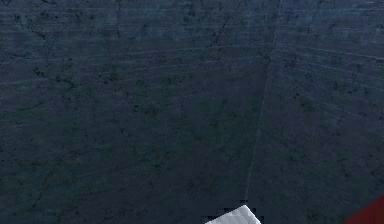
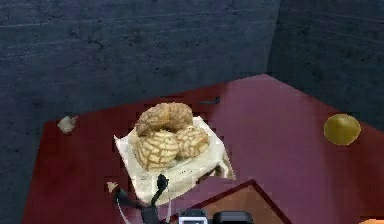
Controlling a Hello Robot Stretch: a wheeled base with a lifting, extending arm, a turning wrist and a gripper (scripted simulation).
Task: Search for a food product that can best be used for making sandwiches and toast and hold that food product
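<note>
Dark blue-grey wall (image 1: 150, 100) takes up most of the forward view, with a thin line running down it where two walls meet. At the bottom edge pokes up a white pointed corner (image 1: 236, 214) of something. A bit of dark red (image 1: 374, 200) shows to the right of it.

Next, the arm side view. A dark wall stands behind a dark red table (image 2: 290, 150). Near the middle of the table lies a pile of round golden-brown bread buns (image 2: 168, 135) with bumpy, cracked tops. The buns touch each other and rest on a white square cloth (image 2: 205, 168).

A small pale lump (image 2: 67, 124) lies at the table's far left corner. A tiny dark bit (image 2: 210, 101) lies near the table's far edge. A round yellow ball (image 2: 342, 128) shows on the table near its right edge.

The dark gripper (image 2: 145, 195) comes up from the bottom edge, at the near side of the table by the cloth. Its thin fingers point up toward the buns. One small white patch sits to its right. I cannot tell how the jaws stand, or whether the gripper holds anything, or whether it touches the cloth.
</note>
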